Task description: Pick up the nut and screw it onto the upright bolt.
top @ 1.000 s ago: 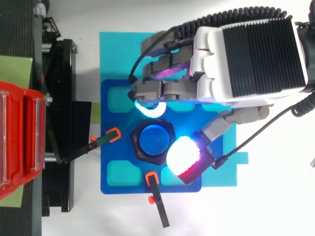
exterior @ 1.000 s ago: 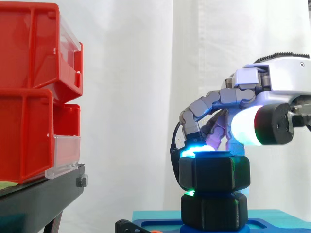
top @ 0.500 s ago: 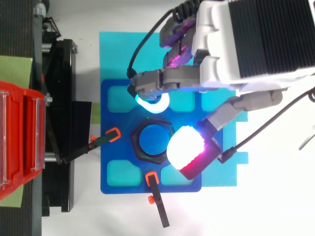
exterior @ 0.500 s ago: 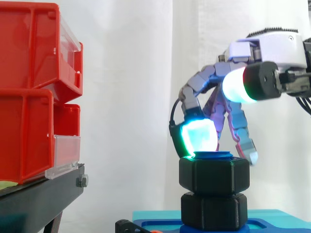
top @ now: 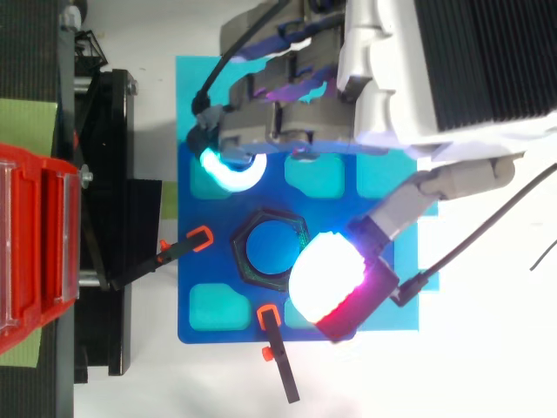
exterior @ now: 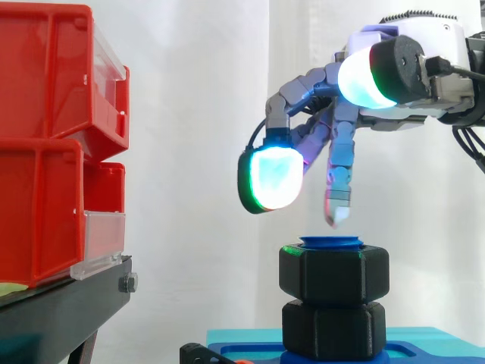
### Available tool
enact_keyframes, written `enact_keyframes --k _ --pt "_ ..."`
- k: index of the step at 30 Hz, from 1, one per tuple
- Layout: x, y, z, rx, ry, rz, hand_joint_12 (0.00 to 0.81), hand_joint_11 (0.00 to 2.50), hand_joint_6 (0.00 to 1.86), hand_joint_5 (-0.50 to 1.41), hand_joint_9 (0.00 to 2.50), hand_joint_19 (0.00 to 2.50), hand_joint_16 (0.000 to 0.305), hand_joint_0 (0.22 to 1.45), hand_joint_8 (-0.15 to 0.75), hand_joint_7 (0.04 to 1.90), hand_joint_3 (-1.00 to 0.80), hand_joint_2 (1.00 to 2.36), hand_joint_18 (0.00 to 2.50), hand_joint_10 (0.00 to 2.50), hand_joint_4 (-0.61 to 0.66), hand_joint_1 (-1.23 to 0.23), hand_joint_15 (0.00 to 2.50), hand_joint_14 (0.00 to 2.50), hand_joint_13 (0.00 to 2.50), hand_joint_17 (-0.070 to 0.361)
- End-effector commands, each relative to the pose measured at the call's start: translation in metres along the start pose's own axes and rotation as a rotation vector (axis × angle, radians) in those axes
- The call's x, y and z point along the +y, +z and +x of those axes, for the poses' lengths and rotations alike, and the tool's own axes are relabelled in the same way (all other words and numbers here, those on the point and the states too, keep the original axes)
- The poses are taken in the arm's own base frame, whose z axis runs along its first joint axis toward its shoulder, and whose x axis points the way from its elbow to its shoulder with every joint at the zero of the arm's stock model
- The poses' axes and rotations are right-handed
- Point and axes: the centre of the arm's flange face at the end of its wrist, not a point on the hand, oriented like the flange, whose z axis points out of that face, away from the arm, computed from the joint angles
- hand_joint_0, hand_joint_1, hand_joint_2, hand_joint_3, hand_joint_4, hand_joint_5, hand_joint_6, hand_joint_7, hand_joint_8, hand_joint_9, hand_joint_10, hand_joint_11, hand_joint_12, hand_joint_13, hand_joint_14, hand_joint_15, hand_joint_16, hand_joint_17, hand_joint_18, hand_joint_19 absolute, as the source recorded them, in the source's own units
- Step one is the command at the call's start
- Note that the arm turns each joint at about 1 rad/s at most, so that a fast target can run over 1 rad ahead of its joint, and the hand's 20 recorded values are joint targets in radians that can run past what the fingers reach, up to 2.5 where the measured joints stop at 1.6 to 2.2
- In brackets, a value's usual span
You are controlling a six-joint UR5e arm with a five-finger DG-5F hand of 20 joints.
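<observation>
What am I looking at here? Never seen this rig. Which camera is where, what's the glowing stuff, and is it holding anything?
This is a robot arm carrying a hand with fingers and a thumb. The glowing pads are its own fingertips. One picture is taken level from the side and the other from above, both at the same moment. A black nut sits on an upright blue bolt, above a second black hex piece. These stand on a blue plate over a cyan mat. Red bins rest on a black stand at the left. The hand hovers above the nut with its fingers relaxed, holding nothing.
</observation>
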Motion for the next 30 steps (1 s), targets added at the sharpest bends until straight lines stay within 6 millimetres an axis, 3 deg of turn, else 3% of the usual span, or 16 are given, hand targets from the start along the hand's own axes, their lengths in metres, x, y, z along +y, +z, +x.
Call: enact_keyframes --k 1,8,9,14,20,30 --pt "0.01 0.007 0.008 0.0 0.001 -0.007 0.223 0.0 0.5 -0.09 1.15 0.0 0.029 0.47 0.227 0.79 -0.5 1.0 0.39 0.0 0.25 -0.12 0.0 0.0 0.67 0.066" --pt "0.025 0.022 0.029 -0.003 0.04 -0.008 0.28 0.0 0.5 -0.15 0.7 0.0 0.036 0.46 0.202 0.65 -0.5 1.0 0.0 0.0 0.18 -0.08 0.0 0.0 0.23 0.082" --pt "0.025 0.022 0.029 -0.003 0.04 -0.008 0.307 0.0 0.5 -0.18 0.41 0.0 0.042 0.45 0.186 0.62 -0.5 1.0 0.0 0.0 0.14 -0.02 0.0 0.0 0.0 0.095" --pt "0.025 0.018 0.04 0.021 0.048 -0.004 0.315 0.0 0.5 -0.2 0.12 0.0 0.045 0.45 0.157 0.61 -0.5 1.0 0.0 0.0 0.11 0.04 0.0 0.0 0.0 0.102" --pt "0.027 0.017 0.044 0.03 0.05 -0.005 0.324 0.0 0.5 -0.17 0.11 0.0 0.047 0.45 0.178 0.68 -0.5 1.0 0.0 0.0 0.16 0.06 0.0 0.0 0.0 0.105" --pt "0.025 0.011 0.057 0.059 0.056 0.001 0.321 0.0 0.5 -0.15 0.31 0.0 0.043 0.45 0.228 0.88 -0.5 1.0 0.0 0.0 0.23 -0.05 0.0 0.0 0.0 0.097"
